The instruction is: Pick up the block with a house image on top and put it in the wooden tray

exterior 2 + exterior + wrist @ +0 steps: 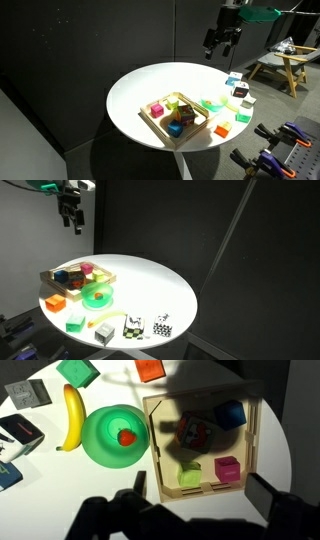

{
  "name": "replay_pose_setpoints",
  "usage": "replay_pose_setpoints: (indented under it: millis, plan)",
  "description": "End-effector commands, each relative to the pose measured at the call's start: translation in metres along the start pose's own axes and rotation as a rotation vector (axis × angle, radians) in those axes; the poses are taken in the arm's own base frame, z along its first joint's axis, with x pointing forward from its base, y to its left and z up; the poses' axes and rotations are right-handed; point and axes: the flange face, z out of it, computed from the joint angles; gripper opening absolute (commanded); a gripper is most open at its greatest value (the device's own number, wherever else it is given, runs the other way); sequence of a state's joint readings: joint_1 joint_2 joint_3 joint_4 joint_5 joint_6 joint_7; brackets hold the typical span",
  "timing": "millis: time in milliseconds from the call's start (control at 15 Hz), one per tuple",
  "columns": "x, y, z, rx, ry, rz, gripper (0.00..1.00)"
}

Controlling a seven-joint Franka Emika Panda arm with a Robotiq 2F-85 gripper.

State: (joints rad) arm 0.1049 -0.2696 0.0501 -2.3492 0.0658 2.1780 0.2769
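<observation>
- Gripper point(200, 488) jaws wide apart, empty, high above round table point(170, 290).
- One wooden tray point(149, 455), four blocks inside; block with a house image on top point(195, 432) among them, beside blue block point(230, 413).
- One green dish point(100, 445), one banana point(72, 415).
- Two patterned cubes point(133, 327) whole only in an exterior view.

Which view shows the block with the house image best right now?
The wrist view: it looks straight down on the block, showing its pale pictured top inside the wooden tray, though in shadow. In both exterior views the block is only a small reddish cube, top unreadable.
</observation>
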Motion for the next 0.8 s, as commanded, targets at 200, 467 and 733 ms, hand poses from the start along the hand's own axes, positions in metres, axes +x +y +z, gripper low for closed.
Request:
replay_pose_setpoints:
  millis: [200,467,733]
  plan:
    - [-0.024,-0.004,-0.030,-0.003,-0.006,-0.078,1.00]
    - [-0.040,-0.008,-0.042,-0.019,-0.040,-0.105,1.00]
    - [-0.051,-0.010,-0.051,-0.042,-0.066,-0.109,1.00]
